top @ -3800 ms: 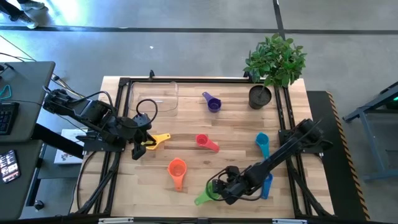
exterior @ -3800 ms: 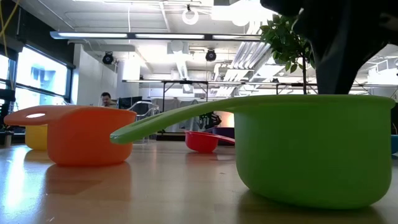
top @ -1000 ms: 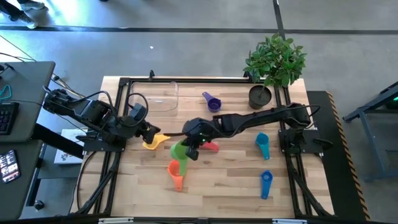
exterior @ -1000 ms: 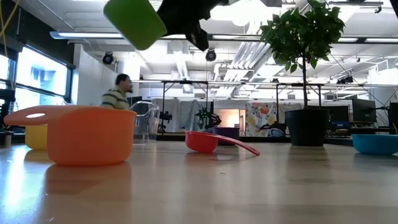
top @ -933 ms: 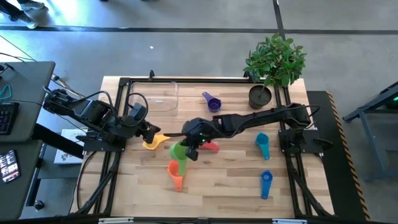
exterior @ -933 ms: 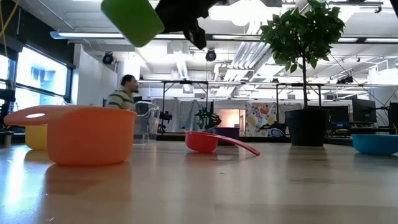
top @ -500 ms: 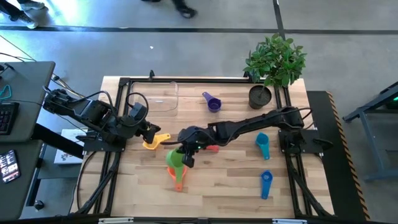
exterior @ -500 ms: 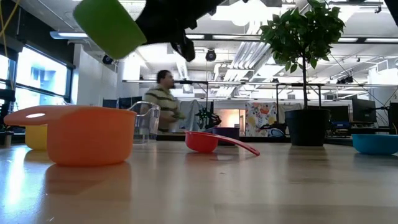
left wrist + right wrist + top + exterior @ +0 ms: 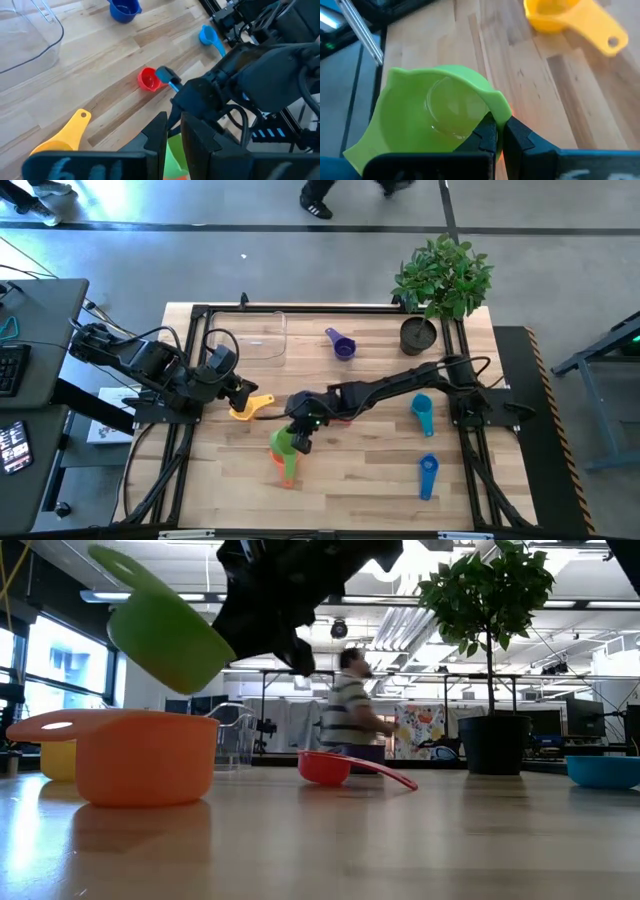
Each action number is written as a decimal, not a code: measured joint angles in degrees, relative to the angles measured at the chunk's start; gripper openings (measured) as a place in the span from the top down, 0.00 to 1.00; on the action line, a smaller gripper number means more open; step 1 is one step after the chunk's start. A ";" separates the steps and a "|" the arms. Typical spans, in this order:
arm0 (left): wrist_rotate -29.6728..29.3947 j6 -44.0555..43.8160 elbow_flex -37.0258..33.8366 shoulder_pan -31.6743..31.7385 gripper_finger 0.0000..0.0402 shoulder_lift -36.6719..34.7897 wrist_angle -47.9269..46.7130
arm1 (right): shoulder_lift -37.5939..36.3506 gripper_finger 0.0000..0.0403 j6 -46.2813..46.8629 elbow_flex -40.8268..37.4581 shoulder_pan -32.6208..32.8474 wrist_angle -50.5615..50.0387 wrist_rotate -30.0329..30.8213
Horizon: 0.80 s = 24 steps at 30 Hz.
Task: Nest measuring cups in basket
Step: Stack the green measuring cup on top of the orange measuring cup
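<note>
My right gripper (image 9: 301, 434) is shut on the green measuring cup (image 9: 282, 442), which hangs tilted just above the orange cup (image 9: 288, 464) on the table. My left gripper (image 9: 243, 394) hovers beside the yellow cup (image 9: 250, 408), its fingers (image 9: 157, 137) nearly together with nothing between them. The red cup (image 9: 149, 79) lies under my right arm. The purple cup (image 9: 342, 345) is at the far middle; the teal cup (image 9: 422, 412) and the blue cup (image 9: 428, 475) are on the right. The clear basket (image 9: 246, 336) stands at the far left. My right gripper pinches the green cup's bowl wall at the rim (image 9: 496, 111), one finger inside the bowl and one outside. The fingers come slanting down from the table's right. The cup (image 9: 165, 635) is lifted clear and tilted, close over the orange cup (image 9: 140, 755).
A dark plant pot (image 9: 419, 336) with a leafy plant stands at the far right corner. A black frame (image 9: 200, 315) runs along the table's edges. Bare wood shows along the near edge between the orange and blue cups. A person (image 9: 350, 705) walks in the room behind.
My right gripper has carried the green cup toward the table's left and far edges and upward. The cup has tipped further and now hangs low over the orange cup. A person has walked across the room behind.
</note>
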 joint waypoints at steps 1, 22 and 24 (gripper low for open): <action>-0.01 0.01 -0.02 0.00 0.88 0.00 0.00 | 0.22 1.00 0.12 0.00 0.00 0.51 -0.43; 0.02 1.08 -0.01 0.00 0.88 0.00 -0.33 | 2.34 1.00 1.45 0.02 0.24 0.24 -1.52; 0.02 1.08 0.00 0.00 0.88 0.00 -0.33 | 2.34 1.00 1.22 0.02 0.24 0.31 -1.35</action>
